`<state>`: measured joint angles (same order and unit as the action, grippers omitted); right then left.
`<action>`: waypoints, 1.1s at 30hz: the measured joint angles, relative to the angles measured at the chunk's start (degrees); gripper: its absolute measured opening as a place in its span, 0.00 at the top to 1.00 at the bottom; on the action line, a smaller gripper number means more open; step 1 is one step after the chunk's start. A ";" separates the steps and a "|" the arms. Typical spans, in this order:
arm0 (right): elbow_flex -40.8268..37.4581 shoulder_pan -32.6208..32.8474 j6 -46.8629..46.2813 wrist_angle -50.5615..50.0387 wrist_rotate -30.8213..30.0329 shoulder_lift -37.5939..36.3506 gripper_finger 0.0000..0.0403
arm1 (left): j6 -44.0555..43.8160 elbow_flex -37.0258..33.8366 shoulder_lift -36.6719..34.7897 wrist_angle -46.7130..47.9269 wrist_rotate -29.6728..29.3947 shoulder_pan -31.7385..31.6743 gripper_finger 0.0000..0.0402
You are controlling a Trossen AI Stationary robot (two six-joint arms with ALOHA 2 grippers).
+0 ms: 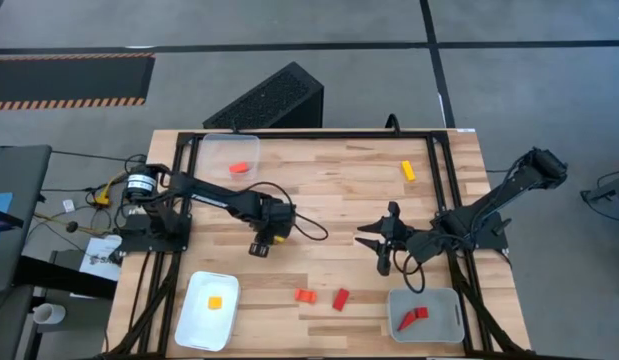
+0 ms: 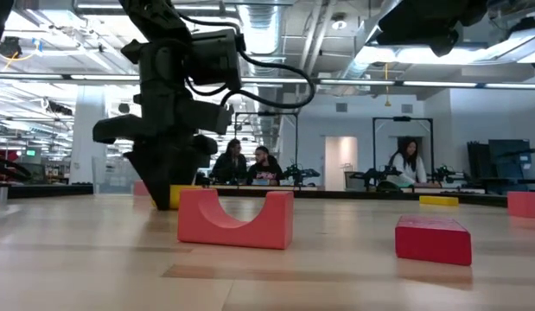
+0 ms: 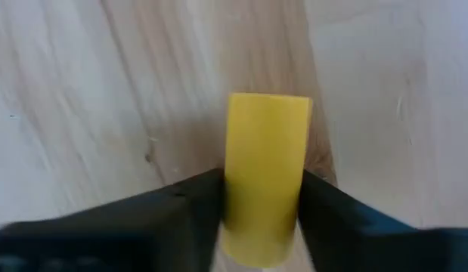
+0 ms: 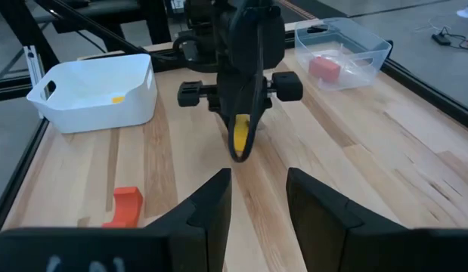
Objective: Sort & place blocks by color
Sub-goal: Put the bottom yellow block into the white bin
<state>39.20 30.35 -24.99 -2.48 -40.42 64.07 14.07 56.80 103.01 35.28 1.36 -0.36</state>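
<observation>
Gripping a small yellow block mid-table, left gripper fingers clamped on its sides, long axis running out past the fingertips, nose at the wood. Right gripper waits nearby, fingers apart, empty.

A yellow block stands between the two dark fingers of the left gripper. The fingers press on both of its sides, so it is held tight. The block is long and smooth, with a flat far end. Under it is the light wooden table, with streaks running along the boards.
</observation>
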 joint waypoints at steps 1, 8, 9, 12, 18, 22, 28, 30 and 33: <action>0.00 0.00 0.02 -0.04 0.02 0.00 0.62 | -0.51 0.31 0.02 0.39 0.04 -0.02 0.76; 0.00 0.00 0.02 -0.22 0.02 0.00 0.62 | -2.79 6.48 0.62 11.23 -1.86 1.26 0.77; 0.00 0.00 0.00 -0.10 0.02 0.00 0.62 | -3.28 7.69 0.19 15.00 -2.38 1.77 0.77; 0.02 0.20 0.00 0.26 0.15 -0.01 0.62 | -5.89 11.50 -2.73 20.47 -3.18 3.42 0.77; 0.04 1.03 1.52 0.10 0.11 -0.01 0.62 | -18.01 12.22 -11.79 27.10 -3.09 10.73 0.77; 0.04 1.48 1.51 0.76 0.02 -0.01 0.62 | -31.16 11.51 -17.97 29.88 -3.34 18.60 0.77; 0.04 2.28 0.60 1.47 -0.04 -0.01 0.62 | -54.40 11.56 -23.94 31.45 -2.39 34.28 0.77; 0.04 2.36 -0.26 1.71 -0.04 0.00 0.62 | -61.37 11.54 -23.89 31.51 -3.06 40.18 0.77; 0.04 2.61 -1.77 1.95 -0.03 0.00 0.62 | -70.06 11.27 -22.06 31.29 -4.31 47.95 0.77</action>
<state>39.24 32.95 -26.76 -0.54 -40.46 64.07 -55.99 68.07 80.96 66.57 -2.94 47.59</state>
